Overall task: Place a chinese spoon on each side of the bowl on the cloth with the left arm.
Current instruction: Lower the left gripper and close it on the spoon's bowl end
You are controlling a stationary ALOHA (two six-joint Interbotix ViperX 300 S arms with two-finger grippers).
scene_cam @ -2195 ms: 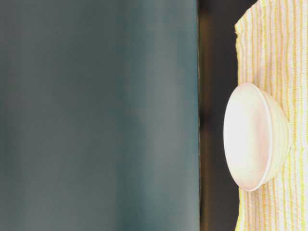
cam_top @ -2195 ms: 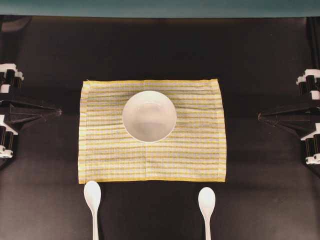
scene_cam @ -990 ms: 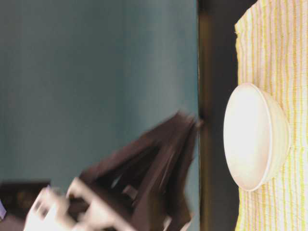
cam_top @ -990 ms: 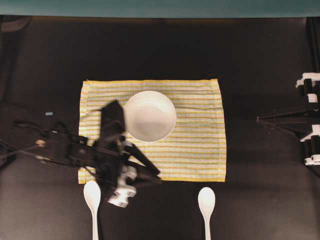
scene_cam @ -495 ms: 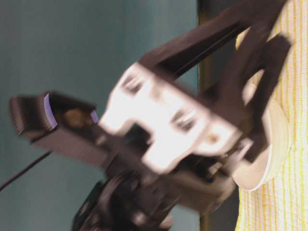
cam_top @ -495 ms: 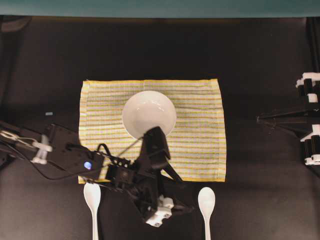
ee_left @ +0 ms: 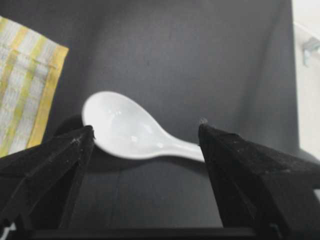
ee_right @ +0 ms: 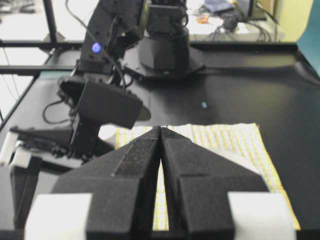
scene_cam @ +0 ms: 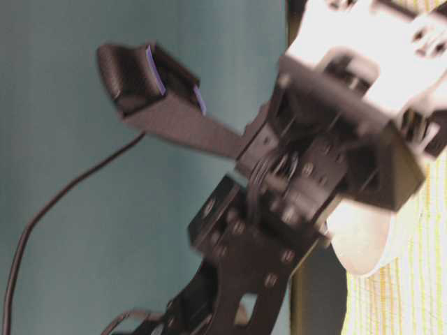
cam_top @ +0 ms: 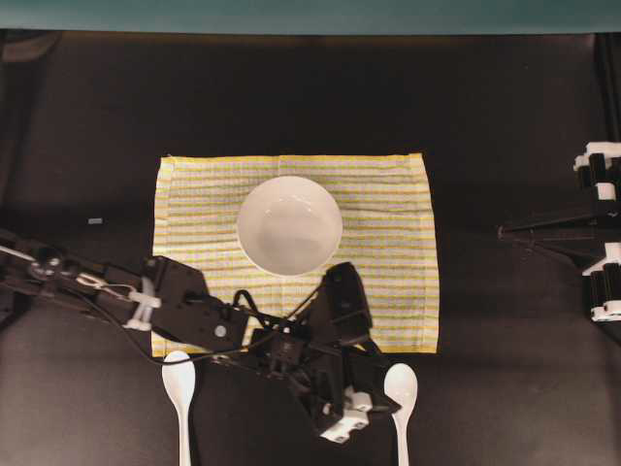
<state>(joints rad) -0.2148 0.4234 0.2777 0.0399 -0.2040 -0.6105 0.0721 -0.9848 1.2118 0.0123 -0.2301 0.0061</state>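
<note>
**Two spoons below the cloth, left gripper spread over the right-hand one**

Two fingers of the left gripper stood wide apart in the left wrist view, and between them, a little beyond their tips, lay a chinese spoon flat on the black table. Its oval bowl pointed toward a corner of the cloth; its handle ran the other way, passing behind the other finger. Neither finger touched it.

From overhead, the left arm reached in from the left edge across the cloth's lower left corner, ending just beside that right-hand spoon, which lay below the cloth's lower edge. The other chinese spoon lay well apart to the left, also below the cloth, handle pointing away from it. Both were off the cloth.

Farther up, the bowl sat upright on the cloth, in its upper middle.

At the right edge, the right gripper was parked well away from the cloth, its fingers pressed together in its wrist view.
</note>
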